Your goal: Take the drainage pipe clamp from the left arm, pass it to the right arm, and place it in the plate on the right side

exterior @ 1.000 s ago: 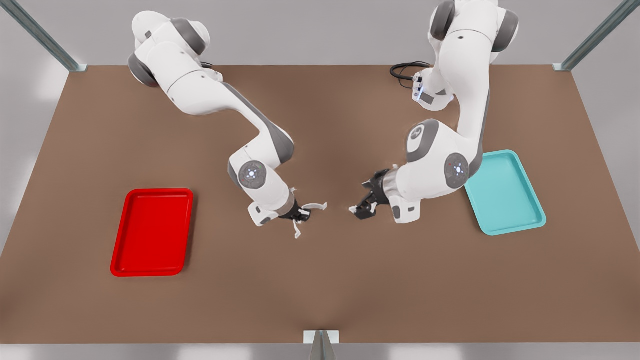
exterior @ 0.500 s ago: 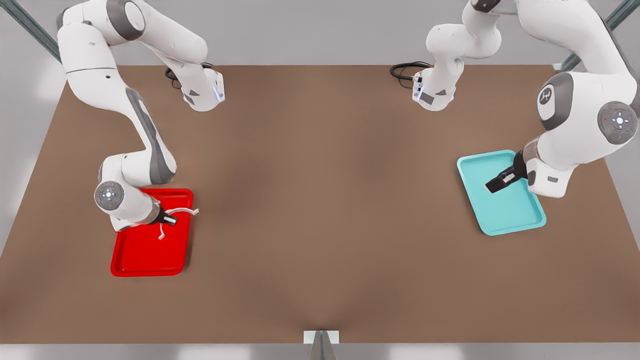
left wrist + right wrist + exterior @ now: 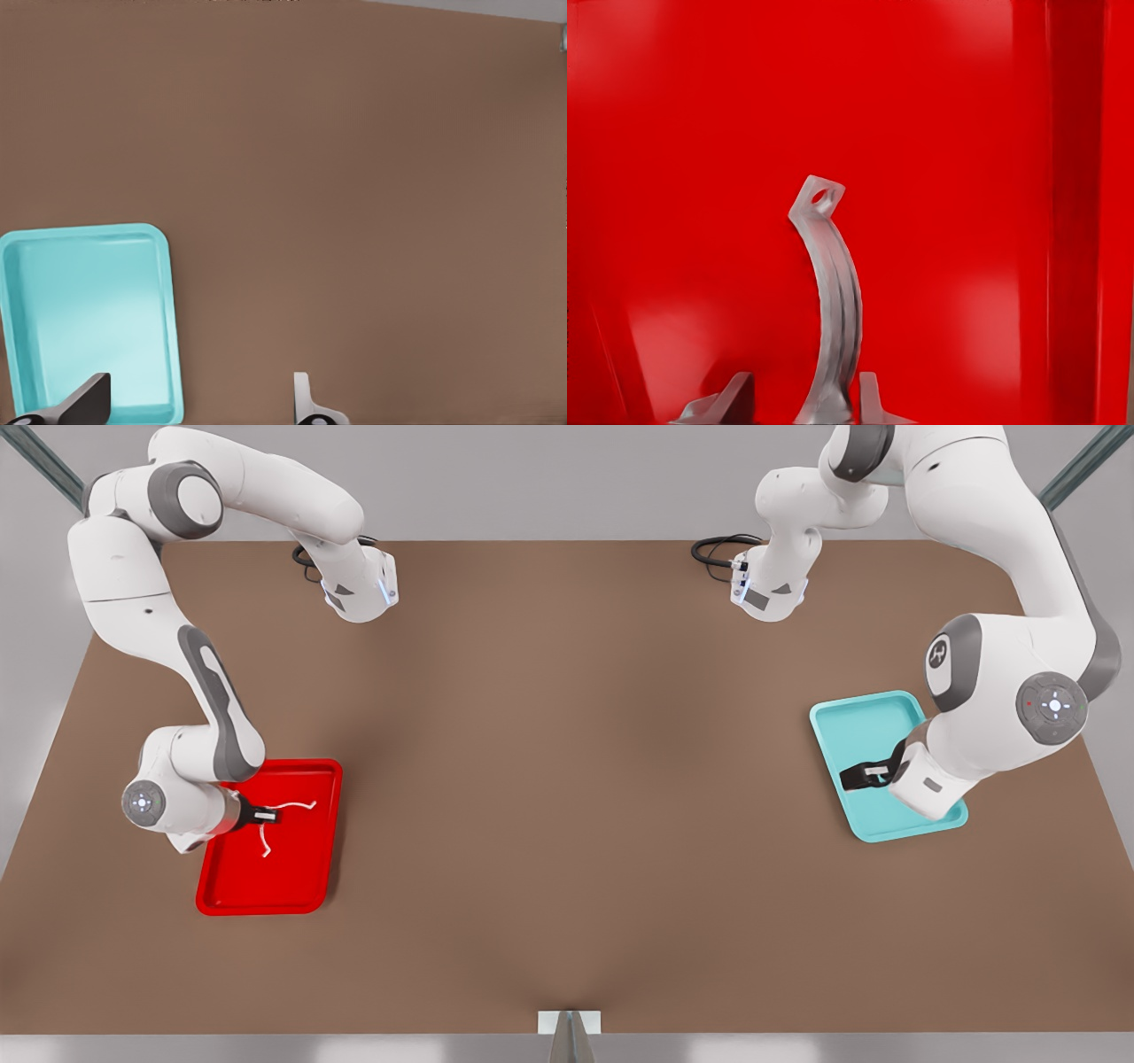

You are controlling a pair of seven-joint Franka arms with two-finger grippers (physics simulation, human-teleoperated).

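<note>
The right gripper [image 3: 262, 813], at the lower left of the front view, is clenched on the drainage pipe clamp [image 3: 276, 822] at the middle of its arc, which leaves both tabbed ends free and lets the piece be set down without the fingers meeting the tray floor. In the right wrist view the clamp [image 3: 830, 301] rises from between the fingertips [image 3: 866, 396], its holed tab outermost.

In the front view the clamp opens toward the frame's lower right; one end reaches to the right, the other toward the bottom edge, so the line joining its ends runs diagonally.

It hangs over the middle of the plate [image 3: 314, 886], within the rim; contact with the floor cannot be judged. Release looks like the step in hand.

The left gripper [image 3: 858, 776] waits at the right of the frame over the teal tray [image 3: 864, 713], its fingers [image 3: 89, 398] spread and empty.
</note>
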